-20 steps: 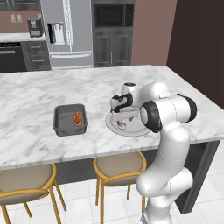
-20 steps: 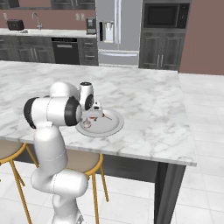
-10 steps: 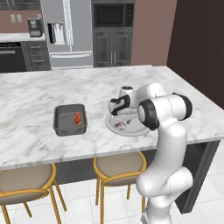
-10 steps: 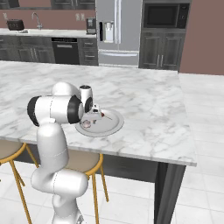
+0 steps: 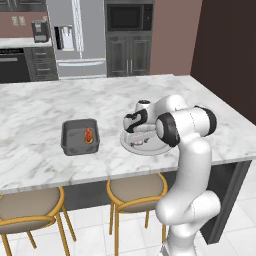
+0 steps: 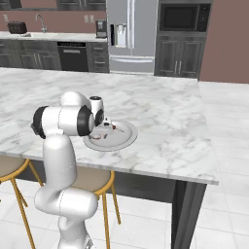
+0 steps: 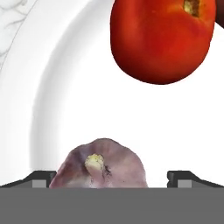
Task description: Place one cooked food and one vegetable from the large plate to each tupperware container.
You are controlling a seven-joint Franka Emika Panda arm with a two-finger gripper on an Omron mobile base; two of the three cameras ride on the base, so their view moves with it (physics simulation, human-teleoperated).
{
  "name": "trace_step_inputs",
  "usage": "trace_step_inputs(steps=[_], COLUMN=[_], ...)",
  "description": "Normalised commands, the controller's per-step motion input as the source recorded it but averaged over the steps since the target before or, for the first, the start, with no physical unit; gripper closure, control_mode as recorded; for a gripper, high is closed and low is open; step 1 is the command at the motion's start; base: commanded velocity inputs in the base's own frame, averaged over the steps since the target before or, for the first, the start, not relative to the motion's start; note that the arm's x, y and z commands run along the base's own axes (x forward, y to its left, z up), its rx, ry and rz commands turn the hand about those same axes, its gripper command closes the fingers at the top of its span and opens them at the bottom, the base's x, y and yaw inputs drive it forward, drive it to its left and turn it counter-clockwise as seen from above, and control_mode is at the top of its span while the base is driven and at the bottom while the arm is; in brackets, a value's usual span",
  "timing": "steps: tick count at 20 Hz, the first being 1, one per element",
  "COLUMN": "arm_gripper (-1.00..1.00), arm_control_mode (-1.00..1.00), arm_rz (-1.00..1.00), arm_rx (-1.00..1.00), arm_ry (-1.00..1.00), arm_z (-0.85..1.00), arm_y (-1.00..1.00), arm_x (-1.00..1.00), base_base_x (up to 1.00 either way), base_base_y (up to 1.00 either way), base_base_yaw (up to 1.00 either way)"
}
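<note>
The large plate (image 5: 151, 149) (image 6: 124, 135) lies on the marble island in front of the arm. In the hand view a pale purple garlic-like bulb (image 7: 101, 162) rests on the plate (image 7: 65, 87), with a red tomato (image 7: 161, 40) beyond it. My gripper (image 7: 111, 177) is open and low over the plate, its two fingertips (image 7: 41, 177) standing on either side of the bulb and apart from it. From the base the gripper (image 5: 131, 131) (image 6: 104, 127) points down at the plate's left part. One grey tupperware container (image 5: 66, 145) sits left of the plate and holds a small orange-red food (image 5: 88, 135).
Two round stools (image 5: 136, 189) stand under the island's near edge. A fridge (image 5: 77, 37) and dark cabinets line the far wall. The island's right end (image 5: 235, 135) lies beyond the arm. Bare marble (image 5: 35, 115) spreads left of and behind the tub.
The hand has come down and a little to the left, closer to the plate. The jaws have stayed wide. The tub and the food have not moved.
</note>
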Motion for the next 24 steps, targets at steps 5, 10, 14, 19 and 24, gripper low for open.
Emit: trace_step_inputs(steps=[5, 10, 14, 19, 24], arm_gripper=[1.00, 1.00, 1.00, 1.00, 1.00], arm_control_mode=[-1.00, -1.00, -1.00, -1.00, -1.00], arm_rz=[0.00, 0.00, -0.03, -0.06, 0.21], arm_rx=[0.00, -0.01, -0.02, 0.00, 0.00], arm_ry=[0.01, -0.02, -0.08, -0.09, -0.03], arm_z=[-0.05, 0.15, 0.68, 0.66, 0.50], arm_y=[0.00, 0.01, 0.37, 0.93, 1.00], arm_x=[-0.04, -0.17, -0.28, 0.00, 0.09], base_base_x=[0.00, 0.00, 0.00, 0.00, 0.00], base_base_y=[0.00, 0.00, 0.00, 0.00, 0.00], base_base_yaw=[0.00, 0.00, 0.00, 0.00, 0.00])
